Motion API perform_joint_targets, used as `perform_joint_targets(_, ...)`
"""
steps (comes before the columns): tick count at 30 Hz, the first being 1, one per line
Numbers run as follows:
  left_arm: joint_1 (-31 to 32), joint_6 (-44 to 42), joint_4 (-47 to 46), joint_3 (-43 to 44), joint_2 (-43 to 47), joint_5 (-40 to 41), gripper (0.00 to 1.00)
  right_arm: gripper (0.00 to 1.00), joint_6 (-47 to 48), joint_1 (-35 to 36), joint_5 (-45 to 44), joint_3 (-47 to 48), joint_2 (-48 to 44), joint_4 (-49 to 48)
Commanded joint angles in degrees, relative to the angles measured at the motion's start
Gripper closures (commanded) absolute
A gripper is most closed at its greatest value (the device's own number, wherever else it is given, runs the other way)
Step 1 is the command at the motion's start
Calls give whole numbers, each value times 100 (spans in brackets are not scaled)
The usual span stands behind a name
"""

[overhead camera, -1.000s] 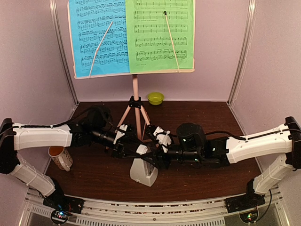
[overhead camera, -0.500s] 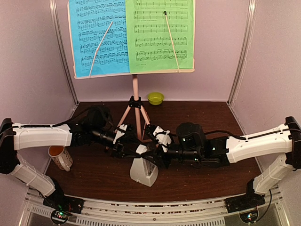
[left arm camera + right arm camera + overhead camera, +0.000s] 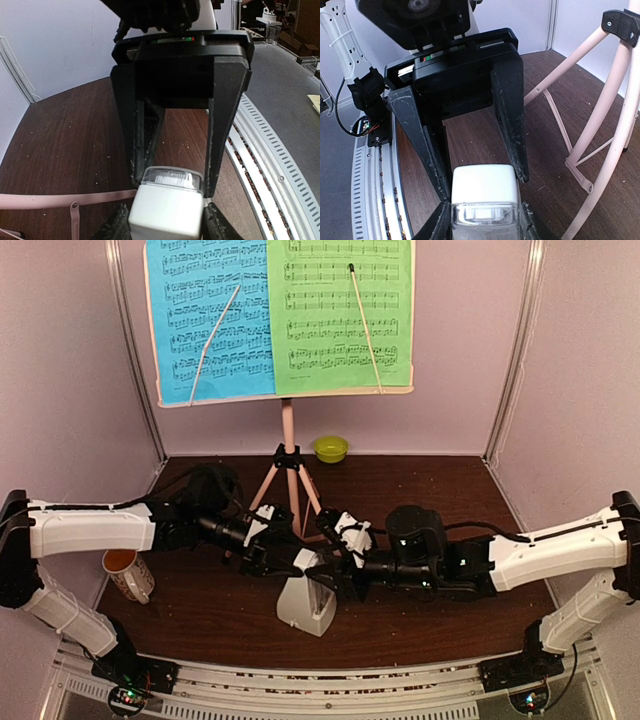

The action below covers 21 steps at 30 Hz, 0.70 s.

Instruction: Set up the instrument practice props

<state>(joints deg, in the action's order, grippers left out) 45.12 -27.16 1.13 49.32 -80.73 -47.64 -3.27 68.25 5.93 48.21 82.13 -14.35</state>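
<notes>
A dark wooden table, flecked with pale crumbs, carries four things. A pink stand plants its tripod legs near the back centre, with a lime-green bowl just behind it. A white metronome stands upright at front centre, and a mug sits at the left edge.

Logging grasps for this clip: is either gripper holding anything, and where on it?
The left gripper and right gripper both bracket the white metronome at its narrow top; whether the fingers actually clamp it cannot be told.
</notes>
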Motion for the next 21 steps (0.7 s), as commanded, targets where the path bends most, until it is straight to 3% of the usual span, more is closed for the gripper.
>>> perform_joint_targets(1,-103,-111,283,-23,-39,341,97,99,121,35,-66,-352,-245,287)
perform_joint_targets(7,-153,-123,326,-30,-38,377,98,100,86,32,-55,-570,-438,197)
perform_joint_targets(10,-152,-74,304,-2,5,395,92,100,19,33,-66,-572,-548,179)
perform_joint_targets(19,-153,414,128,214,240,495,49,100,-186,13,-154,-310,-890,128)
perform_joint_targets(21,-144,503,9,198,332,465,30,100,-236,13,-160,-242,-964,102)
